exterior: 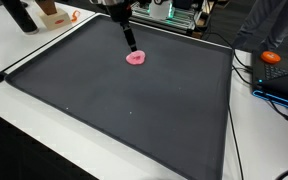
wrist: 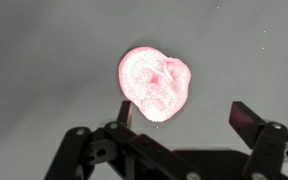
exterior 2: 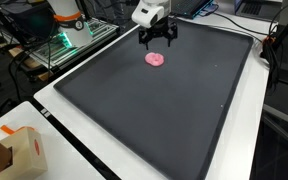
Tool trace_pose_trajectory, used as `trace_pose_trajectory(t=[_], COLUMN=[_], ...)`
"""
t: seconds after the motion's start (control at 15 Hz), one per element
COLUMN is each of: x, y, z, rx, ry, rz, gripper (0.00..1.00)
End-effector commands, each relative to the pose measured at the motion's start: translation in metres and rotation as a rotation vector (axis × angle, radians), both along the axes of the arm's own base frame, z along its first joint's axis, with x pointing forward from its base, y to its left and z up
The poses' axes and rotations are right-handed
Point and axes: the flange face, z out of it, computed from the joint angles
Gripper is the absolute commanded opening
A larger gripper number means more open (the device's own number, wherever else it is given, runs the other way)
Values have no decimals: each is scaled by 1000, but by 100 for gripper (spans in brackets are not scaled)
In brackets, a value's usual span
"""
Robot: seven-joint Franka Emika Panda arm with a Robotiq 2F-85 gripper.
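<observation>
Pink lump (exterior 2: 156, 59) is lying loose on the dark mat (exterior 2: 164, 125) at six o'clock of the gripper (exterior 2: 158, 43), whose fingers (wrist: 242, 116) are standing spread wide, grasping nothing yet.

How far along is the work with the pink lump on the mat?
Done: the open gripper is lined up above the pink lump. In hand: the approach, jaws wide. Left, likely: closing on the lump, which lies ungripped on the mat.
</observation>
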Motion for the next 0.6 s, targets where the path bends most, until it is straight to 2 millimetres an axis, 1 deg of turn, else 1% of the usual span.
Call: trace_pose_trajectory(t=[0.0,0.07,0.2,0.33,0.4,0.53], x=[-1,2,4,4,1,-5], y=[14,8,13,14,16,19], z=[16,7,12,13,2,-10], rx=[-46,-24,-28,-30,-25,-20], ry=[16,0,-4,-5,8,25], rz=[64,39,58,61,68,74], gripper=[100,100,100,100,100,100])
